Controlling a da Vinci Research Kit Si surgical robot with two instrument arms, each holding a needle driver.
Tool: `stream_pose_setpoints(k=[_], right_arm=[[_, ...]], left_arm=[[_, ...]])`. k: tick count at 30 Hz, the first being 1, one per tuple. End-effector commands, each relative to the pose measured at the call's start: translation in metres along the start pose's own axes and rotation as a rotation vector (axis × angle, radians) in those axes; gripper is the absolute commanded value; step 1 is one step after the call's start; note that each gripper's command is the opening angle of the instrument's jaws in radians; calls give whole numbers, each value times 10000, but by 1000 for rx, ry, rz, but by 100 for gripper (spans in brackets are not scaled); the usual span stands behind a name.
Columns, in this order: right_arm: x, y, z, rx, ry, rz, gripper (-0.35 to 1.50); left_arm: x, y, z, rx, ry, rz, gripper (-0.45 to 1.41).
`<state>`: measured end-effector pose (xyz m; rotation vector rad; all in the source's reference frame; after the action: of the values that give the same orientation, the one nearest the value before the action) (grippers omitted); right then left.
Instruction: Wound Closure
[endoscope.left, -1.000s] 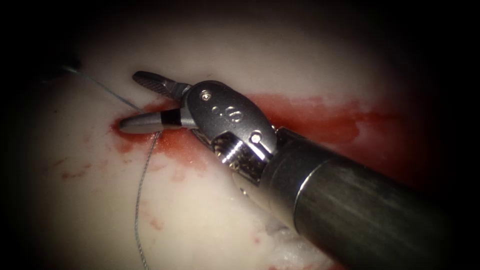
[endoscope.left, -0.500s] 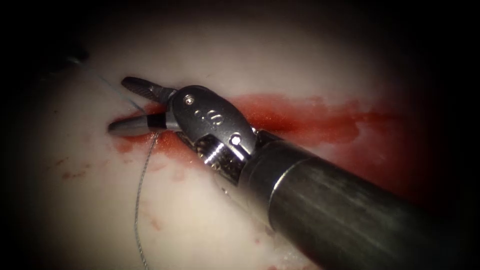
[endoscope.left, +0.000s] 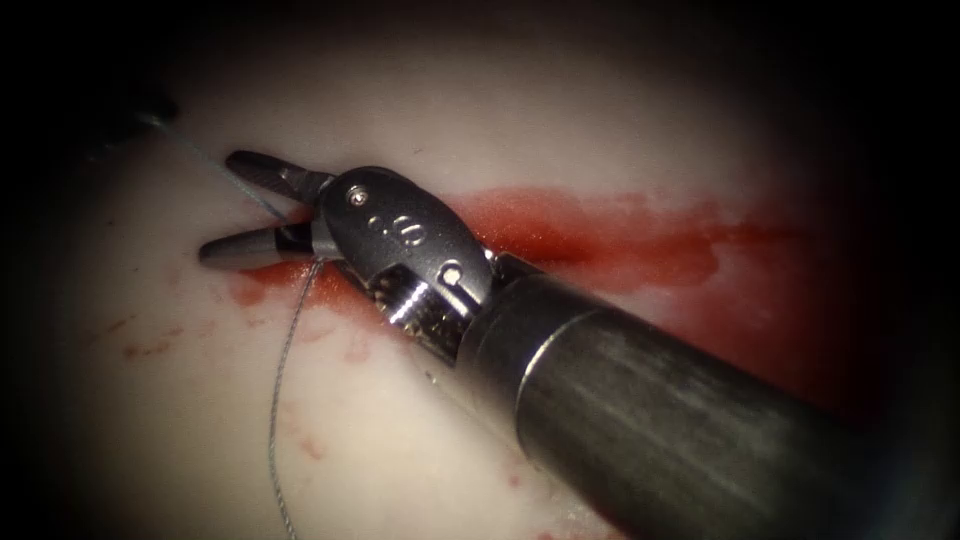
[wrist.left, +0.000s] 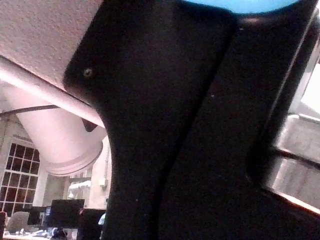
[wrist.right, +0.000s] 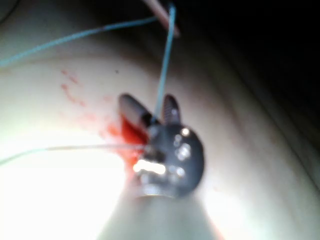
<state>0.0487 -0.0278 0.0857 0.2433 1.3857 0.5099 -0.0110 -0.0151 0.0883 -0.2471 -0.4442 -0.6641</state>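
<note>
1. The tissue (endoscope.left: 180, 400) is pale and glossy under your endoscope, with the cut running left to right across the middle and red fluid (endoscope.left: 600, 235) pooled along it, widest toward the right.
2. Smaller red smears (endoscope.left: 150, 348) dot the near surface to the left of the cut's end.
3. Your right end effector (endoscope.left: 215, 205) comes in from the near right on a thick dark shaft and sits over the left end of the cut. Its two jaws stand apart and hold nothing.
4. The thread (endoscope.left: 283, 370) has two runs. One comes from the far left edge and passes between the parted jaws toward the cut; the other leaves the cut's left end just beside the lower jaw and trails toward you down the near tissue.
5. In your right wrist view the right end effector (wrist.right: 150, 107) shows the same parted jaws, with the thread (wrist.right: 162, 70) rising from between them and further strands lying across the tissue (wrist.right: 60, 195).
6. Whether the jaws touch the thread cannot be told.
7. Your left wrist view looks past a dark housing (wrist.left: 175, 140) into the room: a pale ceiling (wrist.left: 40, 25), a pink pipe (wrist.left: 60, 135), a paned window (wrist.left: 17, 172) and dark monitors (wrist.left: 65, 212).
</note>
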Motion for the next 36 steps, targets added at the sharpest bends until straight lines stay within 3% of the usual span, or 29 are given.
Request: stream_pose_setpoints(k=[1,10,13,15,17,18,19,27,36], right_arm=[[6,4,11,1,5,-9,135],[10,-2,15,5,4,-24,130],[10,-3,15,5,4,-54,113],[10,-3,15,5,4,-82,86],[11,-3,14,6,4,-117,5],[11,-3,14,6,5,-140,-23],[12,-2,13,9,5,-169,-35],[20,9,13,157,-3,-155,-35],[30,14,7,162,-6,-43,-35]], left_arm=[[-13,6,1,-5,-6,-2,-45],[-13,6,1,-5,-7,-20,-45],[-13,5,1,-5,-6,-20,-45],[-13,5,1,-5,-7,-20,-45],[-13,5,0,-5,-6,-20,-45],[-13,5,0,-5,-7,-19,-45],[-13,5,0,-5,-7,-19,-45],[-11,3,0,-16,0,-19,-45],[-10,4,0,-17,0,-23,-45]])
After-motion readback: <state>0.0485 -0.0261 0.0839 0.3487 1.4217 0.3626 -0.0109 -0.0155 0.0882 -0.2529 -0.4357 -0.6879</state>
